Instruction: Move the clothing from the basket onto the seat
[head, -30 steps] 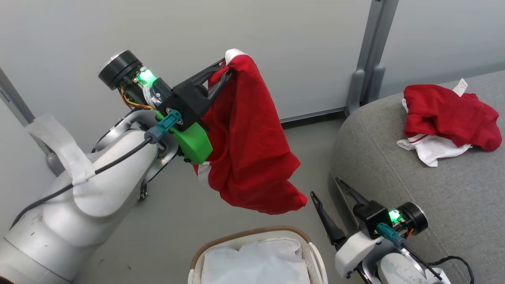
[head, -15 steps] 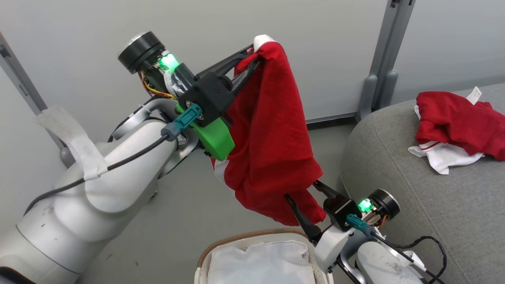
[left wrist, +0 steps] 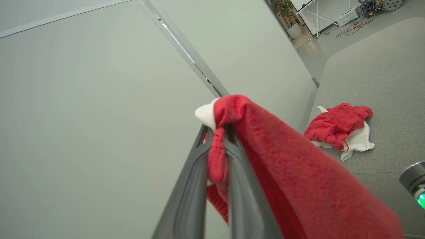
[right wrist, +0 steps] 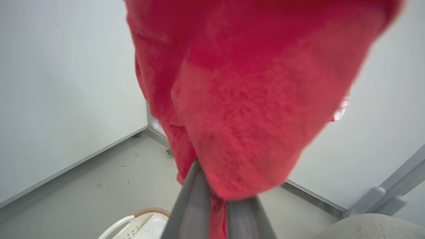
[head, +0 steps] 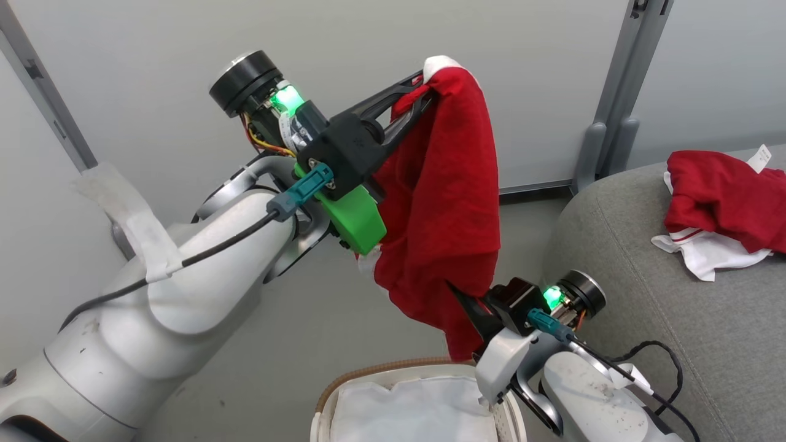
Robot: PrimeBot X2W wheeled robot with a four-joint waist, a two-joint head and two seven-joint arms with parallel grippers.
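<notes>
A red garment with white trim [head: 448, 202] hangs in the air above the basket [head: 368, 376], whose white liner [head: 417, 408] shows inside. My left gripper [head: 430, 92] is shut on the garment's top edge, with the cloth pinched between its fingers [left wrist: 199, 159]. My right gripper [head: 465, 302] is shut on the lower hem, its fingers [right wrist: 196, 199] closed on the red cloth [right wrist: 252, 99]. A second red-and-white garment [head: 718, 196] lies crumpled on the grey seat [head: 675, 344], also visible from the left wrist as a red-and-white heap [left wrist: 335, 126].
Pale wall panels with a grey metal post [head: 614, 123] stand behind, and grey floor [head: 295, 344] lies between wall, basket and sofa. The basket's handle [right wrist: 116, 227] sits just below the right gripper. A black cable [head: 663, 368] loops by the right forearm, against the sofa.
My right gripper has moved up and left from beside the sofa to the hanging garment's hem and shut on it. The head camera has shifted, and the left gripper keeps its hold.
</notes>
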